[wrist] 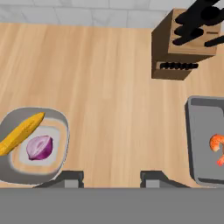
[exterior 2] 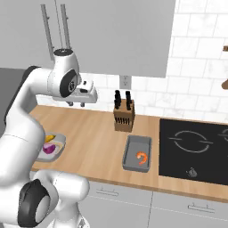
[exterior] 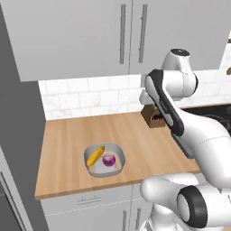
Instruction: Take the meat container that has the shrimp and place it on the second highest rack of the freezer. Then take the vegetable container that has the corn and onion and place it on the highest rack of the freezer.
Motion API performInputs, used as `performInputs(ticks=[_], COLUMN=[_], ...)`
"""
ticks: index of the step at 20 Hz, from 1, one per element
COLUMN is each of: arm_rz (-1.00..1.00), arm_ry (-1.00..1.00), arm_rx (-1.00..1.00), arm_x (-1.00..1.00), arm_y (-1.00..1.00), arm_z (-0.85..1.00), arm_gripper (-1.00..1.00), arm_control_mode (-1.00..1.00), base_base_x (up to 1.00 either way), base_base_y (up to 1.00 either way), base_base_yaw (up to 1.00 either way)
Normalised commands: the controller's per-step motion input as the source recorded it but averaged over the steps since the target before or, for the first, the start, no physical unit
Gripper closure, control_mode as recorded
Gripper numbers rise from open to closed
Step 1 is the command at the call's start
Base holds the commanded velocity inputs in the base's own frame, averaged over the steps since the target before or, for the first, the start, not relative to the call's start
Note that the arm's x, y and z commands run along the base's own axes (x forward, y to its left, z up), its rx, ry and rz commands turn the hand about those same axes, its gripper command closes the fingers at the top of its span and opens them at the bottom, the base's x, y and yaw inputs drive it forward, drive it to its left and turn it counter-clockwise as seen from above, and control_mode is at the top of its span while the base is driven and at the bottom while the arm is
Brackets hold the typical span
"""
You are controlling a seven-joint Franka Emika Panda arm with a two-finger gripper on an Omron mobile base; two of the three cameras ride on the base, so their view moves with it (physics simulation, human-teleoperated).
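1. Left base view: arm is raised over the wooden counter point(exterior: 67, 135), hand hidden behind its own links. The veg container point(exterior: 104, 159), a round-cornered grey pan, sits near the counter's front edge w/ the corn point(exterior: 95, 155) leaning on its left rim and the onion point(exterior: 108, 160) just beside it, to the right. Knife block point(exterior: 154, 118) stands at the back by the tiled wall. Grey slab at far left edge may be the freezer side; can't confirm.

2. Right base view: gripper point(exterior 2: 76, 104) hangs high above the counter, well apart from both containers. Fingers look parted w/ nothing between them. The meat container point(exterior 2: 137, 153), a rectangular grey tray, lies between the knife block and the black cooktop point(exterior 2: 194, 151), w/ the shrimp point(exterior 2: 142, 157) inside it. Veg container is at far left, partly behind the arm.

3. Hand view: looks down on the counter. Finger tips point(wrist: 70, 178) stand fairly wide, gap empty. Veg container at lower left, meat container cut off at right edge, shrimp near its right side.

4. Step, judged: step 1 not begun; both containers on the counter, nothing grasped. Next move calls for swinging right over the meat container, dropping onto a rim wall, closing on it, then driving to the freezer's second highest rack.
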Motion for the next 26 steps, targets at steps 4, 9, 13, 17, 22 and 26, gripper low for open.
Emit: performInputs(ticks=[4,9,13,17,22,26], arm_rz=[-0.08,-0.27,-0.34,-0.42,-0.55,-0.57], arm_ry=[-0.18,-0.01,0.01,0.03,0.14,0.30], arm_rx=[0.08,0.25,0.31,0.34,0.30,0.27], arm_x=[-0.55,-0.71,-0.49,-0.13,-0.07,0.00], arm_y=[-0.40,-0.63,-0.83,-1.00,-0.87,-0.84], arm_z=[-0.03,-0.49,-0.33,-0.15,-0.47,-0.66], arm_gripper=[-1.00,-1.00,-1.00,-1.00,-1.00,-1.00], arm_control_mode=[-1.00,-1.00,-1.00,-1.00,-1.00,-1.00], base_base_x=[0.00,0.00,0.00,0.00,0.00,0.00], base_base_y=[0.00,0.00,0.00,0.00,0.00,0.00], base_base_yaw=[0.00,0.00,0.00,0.00,0.00,0.00])
